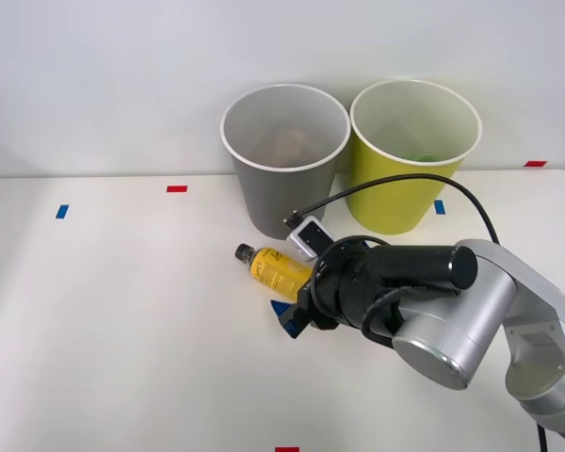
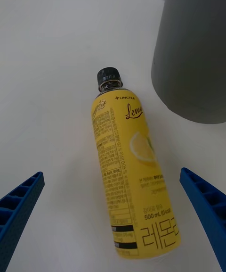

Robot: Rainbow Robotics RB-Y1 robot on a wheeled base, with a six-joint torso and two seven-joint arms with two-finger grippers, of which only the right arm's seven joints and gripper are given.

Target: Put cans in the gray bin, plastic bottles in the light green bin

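right now our right gripper (image 2: pixel 113 215) stands wide open above the yellow bottle (image 1: pixel 275 269), lying at six o'clock of the gray bin (image 1: pixel 284 165), cap (image 2: pixel 108 78) toward ten; light, smooth, likely slippery, so we'd clamp mid-label.

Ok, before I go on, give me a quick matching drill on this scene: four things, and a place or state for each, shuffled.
Things:
1. yellow bottle
2. gray bin
3. light green bin
4. right gripper

States:
A. open, fingers above the bottle
B. upright, right of the other bin in the front view
C. lying on the table, cap pointing away from the gripper
D. upright, just behind the bottle

Pairs: 1-C, 2-D, 3-B, 4-A
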